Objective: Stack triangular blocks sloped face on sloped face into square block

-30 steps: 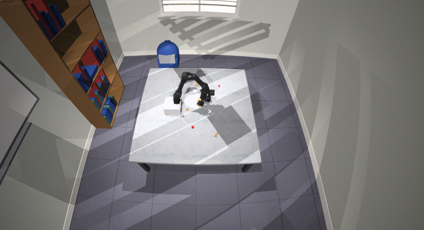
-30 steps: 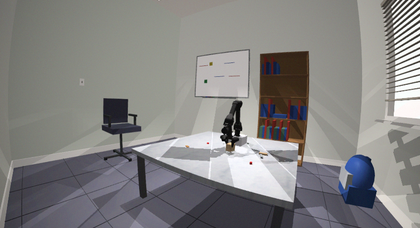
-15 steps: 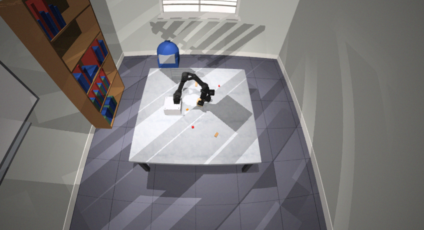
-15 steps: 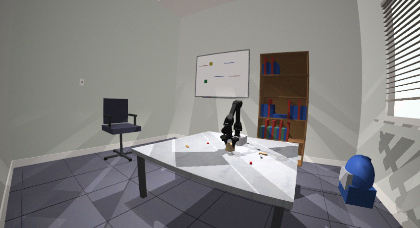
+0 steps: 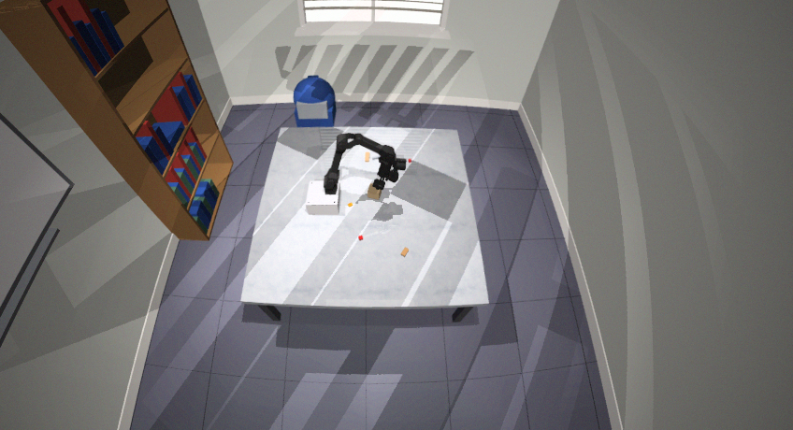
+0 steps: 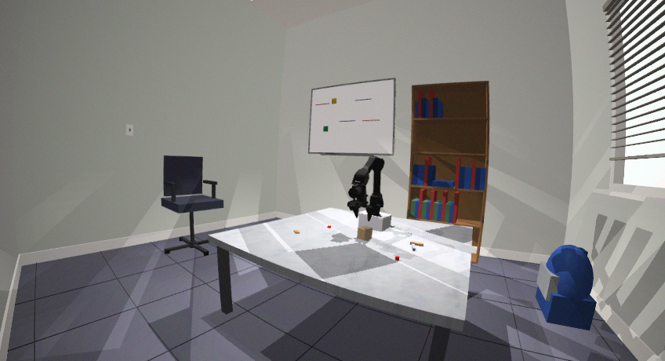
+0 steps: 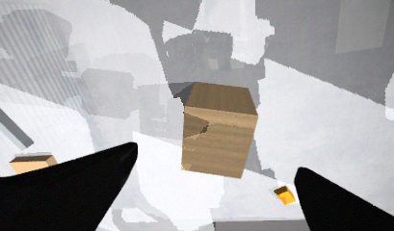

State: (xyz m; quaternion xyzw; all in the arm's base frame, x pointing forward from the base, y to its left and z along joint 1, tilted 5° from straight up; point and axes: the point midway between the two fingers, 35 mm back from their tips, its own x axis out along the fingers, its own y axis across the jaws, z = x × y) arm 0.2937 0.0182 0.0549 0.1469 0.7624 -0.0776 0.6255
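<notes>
The two wooden triangular blocks sit stacked as one square block (image 5: 373,192) (image 6: 365,233) (image 7: 219,130) on the white table (image 5: 361,281) (image 6: 373,282), right of the arm's base. In the wrist view its top looks level. My gripper (image 5: 381,182) (image 6: 361,213) (image 7: 215,162) is open wide and hangs just above the block. Its black fingers stand clear on either side and touch nothing. Nothing else touches the block.
The white base box (image 5: 323,203) (image 6: 379,222) stands left of the block. Small loose pieces lie about: an orange block (image 5: 405,251) (image 6: 296,231), red cubes (image 5: 360,237) (image 5: 410,161), a tan bar (image 5: 367,156) (image 6: 416,243), and a tiny orange piece (image 5: 350,205) (image 7: 284,194).
</notes>
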